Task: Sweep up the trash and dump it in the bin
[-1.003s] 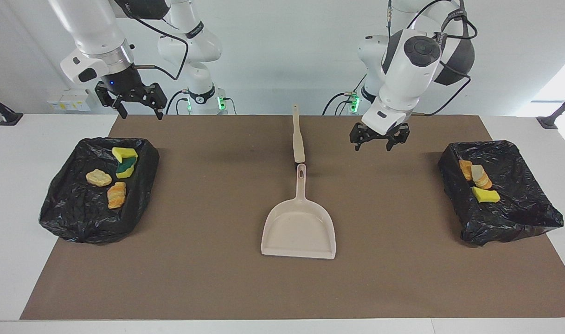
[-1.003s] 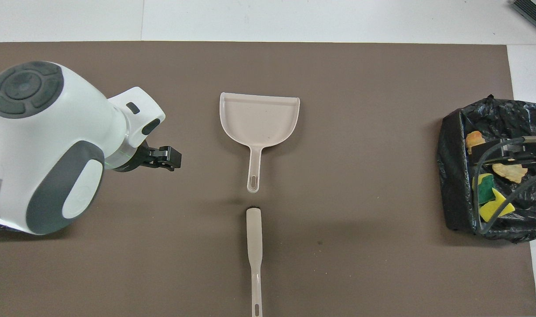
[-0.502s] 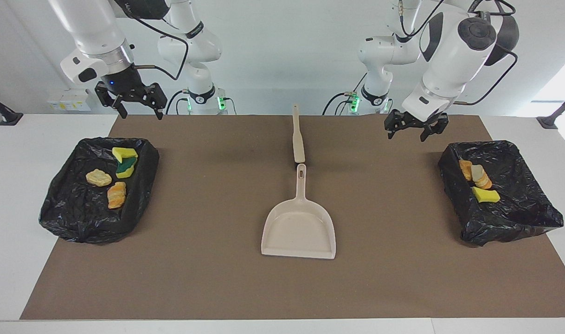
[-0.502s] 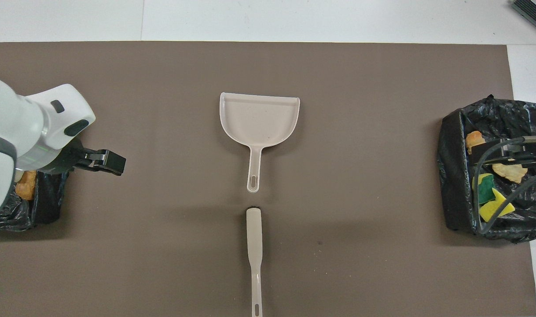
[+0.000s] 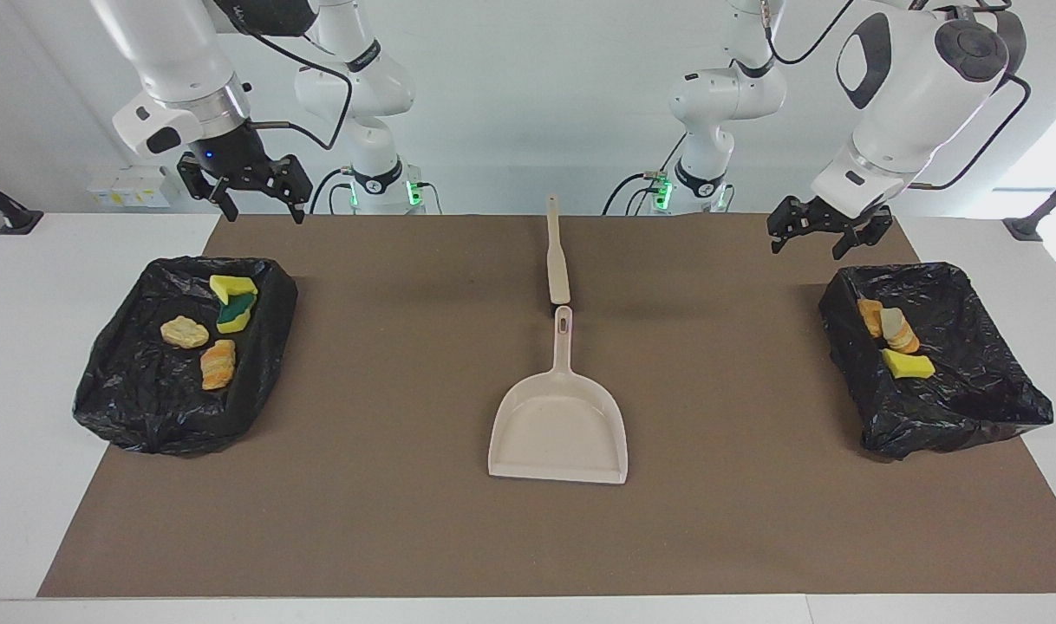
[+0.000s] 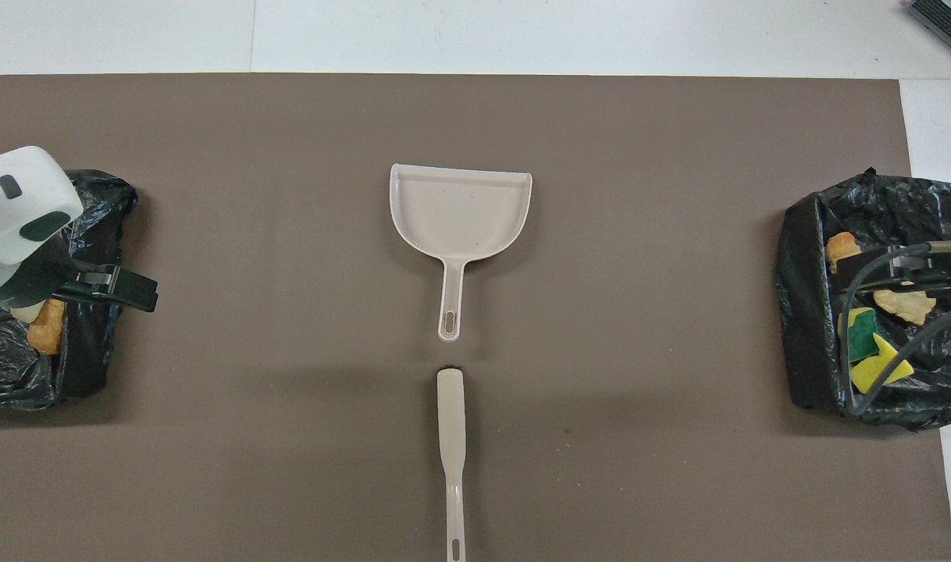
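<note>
Yellow and tan trash [image 5: 207, 334] already sits in both black bins [image 5: 129, 407], at frame's edges. My left gripper [image 5: 818, 236] and right gripper [image 5: 250, 192] hover spread and empty. I'd worry about snagging a liner if either descends carelessly.

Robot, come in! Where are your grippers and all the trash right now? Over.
Left gripper and right gripper open, empty, raised by black-lined bins. Sponge and bread scraps in both bins. Beige plastic dustpan empty, mid-table; nothing blocking.
</note>
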Tool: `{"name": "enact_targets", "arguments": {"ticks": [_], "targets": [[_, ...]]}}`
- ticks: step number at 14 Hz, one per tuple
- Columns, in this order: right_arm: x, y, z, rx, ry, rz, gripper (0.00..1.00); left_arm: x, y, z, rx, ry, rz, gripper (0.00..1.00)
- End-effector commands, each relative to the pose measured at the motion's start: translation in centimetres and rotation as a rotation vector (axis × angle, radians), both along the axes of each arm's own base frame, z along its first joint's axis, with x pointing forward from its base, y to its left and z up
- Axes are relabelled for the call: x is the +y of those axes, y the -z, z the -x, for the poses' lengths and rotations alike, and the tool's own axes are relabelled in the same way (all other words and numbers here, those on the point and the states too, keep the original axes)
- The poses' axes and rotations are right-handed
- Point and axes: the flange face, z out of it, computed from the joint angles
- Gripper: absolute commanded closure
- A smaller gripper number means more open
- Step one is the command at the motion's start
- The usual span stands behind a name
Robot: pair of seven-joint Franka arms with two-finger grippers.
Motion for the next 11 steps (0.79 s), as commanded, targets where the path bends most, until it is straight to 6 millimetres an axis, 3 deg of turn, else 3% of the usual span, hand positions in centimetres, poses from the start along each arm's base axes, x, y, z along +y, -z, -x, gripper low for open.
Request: {"name": "enact_targets", "arguments": {"ticks": [1,5,11], "targets": [[0.0,-0.1,0.5,-0.005,0.009,-0.017,0.00,0.8,-0.4,0.5,0.014,0.000,0.005,0.00],[0.0,0.0,0.5,-0.003,0.009,-0.017,0.00,5.1,-2.4,0.1,-0.006,-0.010,0.020,0.00],[0.0,0.0,0.5,-0.003,0.010,-0.017,0.00,4.9,-2.4,0.3,0.000,-0.012,0.018,0.00]]}}
